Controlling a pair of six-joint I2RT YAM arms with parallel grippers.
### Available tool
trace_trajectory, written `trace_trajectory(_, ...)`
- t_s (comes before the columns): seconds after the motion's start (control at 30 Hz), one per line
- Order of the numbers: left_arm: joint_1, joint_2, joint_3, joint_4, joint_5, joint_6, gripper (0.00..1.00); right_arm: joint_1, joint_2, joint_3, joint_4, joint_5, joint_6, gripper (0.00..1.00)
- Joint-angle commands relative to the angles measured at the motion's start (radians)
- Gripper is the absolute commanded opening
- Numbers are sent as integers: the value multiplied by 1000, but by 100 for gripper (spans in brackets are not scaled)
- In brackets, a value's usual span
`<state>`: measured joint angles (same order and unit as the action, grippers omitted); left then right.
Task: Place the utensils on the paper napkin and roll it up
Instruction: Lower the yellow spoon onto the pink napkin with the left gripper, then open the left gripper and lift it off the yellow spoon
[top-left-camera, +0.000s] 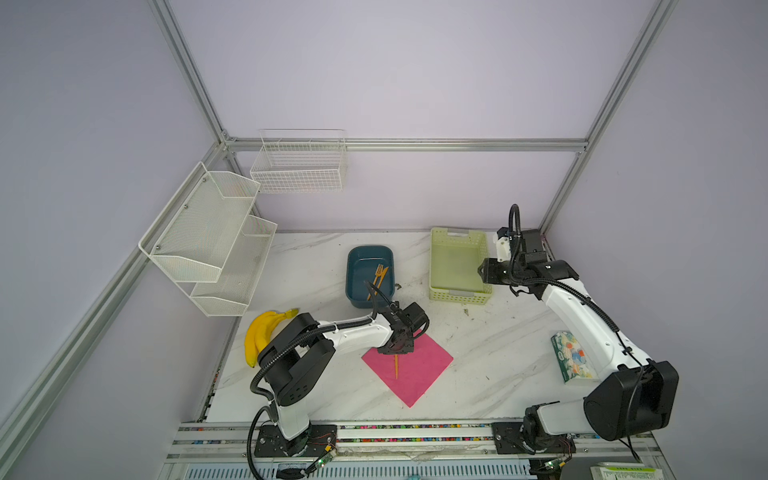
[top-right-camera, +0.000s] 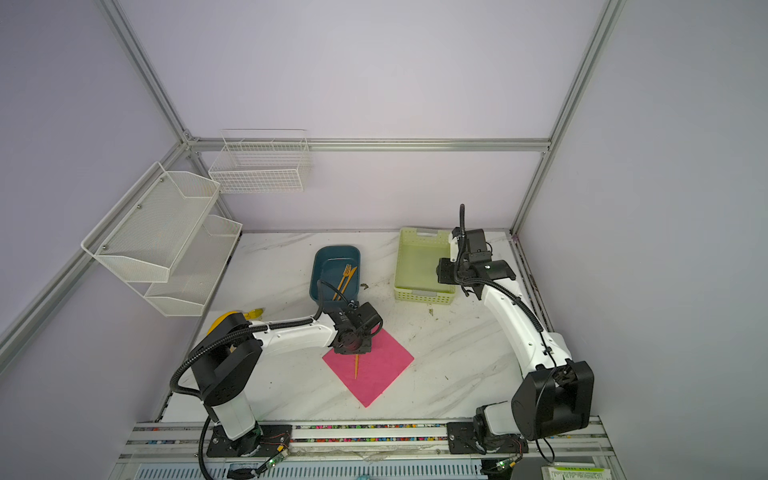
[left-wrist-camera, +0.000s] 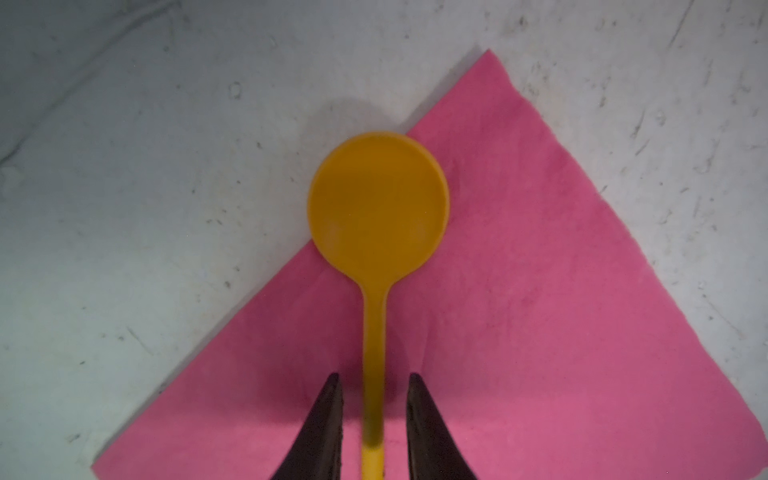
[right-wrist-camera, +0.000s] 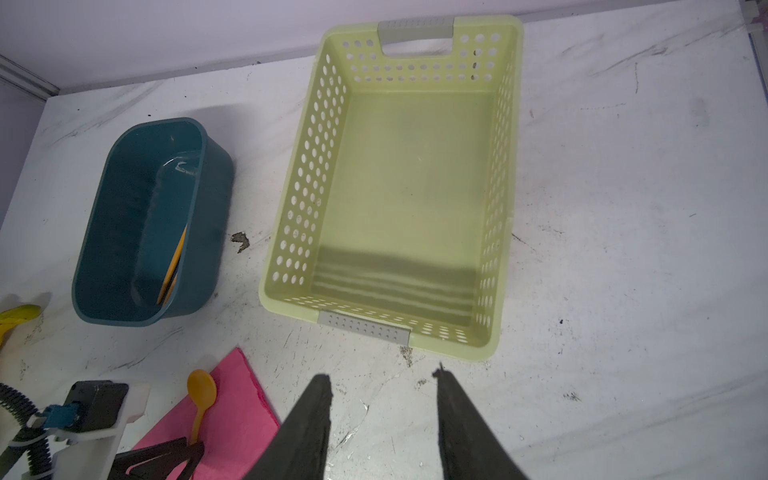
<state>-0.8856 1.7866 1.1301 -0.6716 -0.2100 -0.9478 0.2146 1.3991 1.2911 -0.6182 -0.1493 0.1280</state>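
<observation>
Ok so in both top views the left hand (top-left-camera: 397, 347) is down low over the pink napkin (top-left-camera: 419, 370), and the orange spoon (top-left-camera: 396, 368) is poking out from under it, handle lying across the paper. The fork (top-left-camera: 379, 271) and knife (top-left-camera: 385, 275) are in the blue tub (top-left-camera: 357, 253) further back on the surface (top-left-camera: 498, 353), side by side. The right hand (top-left-camera: 482, 272) is parked well away, up over the edge of the green basket (top-left-camera: 457, 239). From the left wrist cam, the spoon (left-wrist-camera: 378, 199) looks flat on the napkin (left-wrist-camera: 540, 311). The handle is on the paper, but part of the bowl hangs over one edge onto bare surface. The left hand (left-wrist-camera: 374, 376) has a finger either side of the handle with a visible gap on both sides, so it's slightly open and not gripping anything. From the right wrist cam, the right hand (right-wrist-camera: 384, 376) is open fairly wide with nothing between the fingers. It's looking down at the basket (right-wrist-camera: 307, 187), which has nothing in it, and at the tub (right-wrist-camera: 216, 174). So I'd say one utensil out of three is placed. Two more pickups are left, then the whole roll-up, which hasn't started: the napkin is flat and unfolded.
</observation>
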Motion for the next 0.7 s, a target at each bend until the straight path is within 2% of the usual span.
trace_trajectory(0.0, 0, -64, 109, -44, -32, 17, 27, 5, -6, 15, -15, 8, -9, 45)
trace_trajectory(0.33, 1, -166, 194, -160, -95, 57, 27, 6, -14, 9, -14, 6, -7, 45)
trace_trajectory(0.67, 49, -225, 302, -269, -143, 194, 27, 5, -14, 22, -15, -33, 8, 44)
